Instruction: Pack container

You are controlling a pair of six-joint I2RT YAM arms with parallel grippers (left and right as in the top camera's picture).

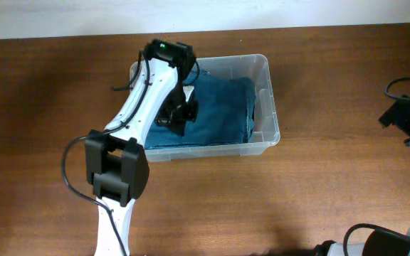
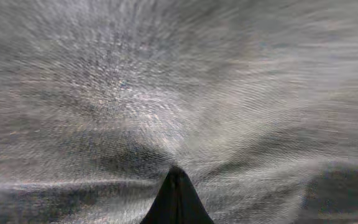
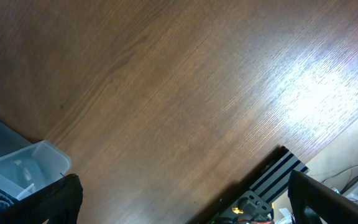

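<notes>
Clear container (image 1: 263, 84) on the brown worktop (image 1: 48, 107), about mid-width and a little toward the far side, long sides running left to right. Inside, a folded blue cloth (image 1: 223, 107) covering most of the floor, with a bare strip of clear plastic along the right end. Left arm (image 1: 137, 107), white with black joints, reaching from the near edge up and across the left rim, down into the left half of the container. Left gripper (image 1: 179, 121) down on the cloth near its left part, apparently touching it. From the left wrist, only grey-looking weave pressed close and filling the view, blurred, plus one dark wedge of finger (image 2: 176, 199) at the bottom middle; impossible to tell from this or from overhead whether together, apart, or pinching cloth. Right gripper (image 3: 185, 208) well away to the right of the container, above bare worktop, fingers spread wide with one dark fingertip (image 3: 58, 199) at the lower left of its wrist view and the other at the lower right, nothing between them. In that same view, a corner of the container low at the left edge, and a black ribbed bar (image 3: 275, 177) at the lower right by the worktop's edge, with cables beyond it. Overhead, only black and white parts of the right arm (image 1: 408, 117) showing at the right border.
</notes>
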